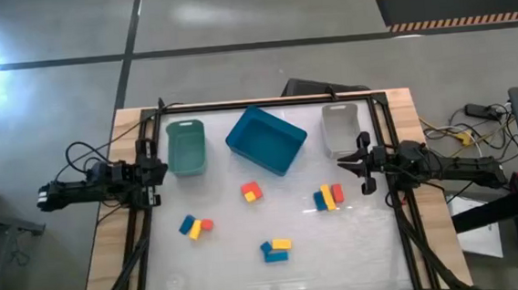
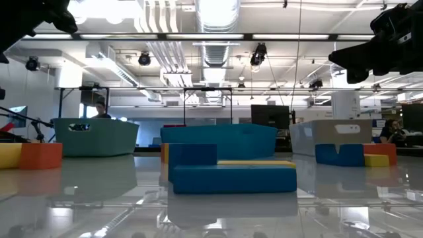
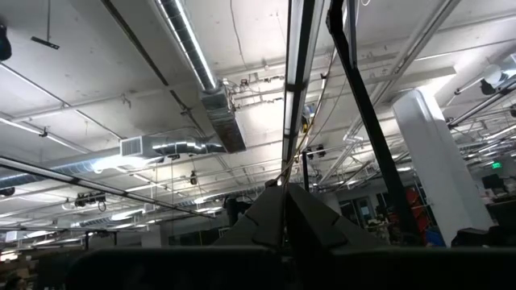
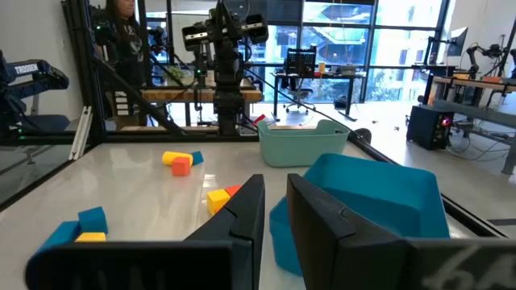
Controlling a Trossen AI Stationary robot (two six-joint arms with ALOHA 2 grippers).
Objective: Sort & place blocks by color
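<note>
While both arms wait at the edges of the surface (image 1: 248, 255), the blocks lie in four small clusters on it, none inside a bin. From above, one cluster (image 1: 194, 226) of blue, yellow and red sits toward the left, a red-and-yellow pair (image 1: 251, 192) lies just below the blue bin (image 1: 266, 140), a blue, yellow and red group (image 1: 328, 197) lies near the right arm, and a blue-and-yellow cluster (image 1: 275, 248) sits nearest the front edge. How many blocks make up each cluster is hard to tell, since they touch and overlap.

The left tool (image 1: 158, 170) rests at the left edge beside the green bin (image 1: 186, 147), its fingers pressed together and holding nothing; its own wrist camera looks up at the ceiling and shows no blocks at all. The right tool (image 1: 363, 163) hovers just in front of the grey bin (image 1: 340, 126), its fingers (image 4: 242, 213) standing narrowly apart with nothing between them.

In the low view the front blue-and-yellow cluster hides a small lower part of the blue bin, and the leftmost yellow block is cut off by the frame edge
</note>
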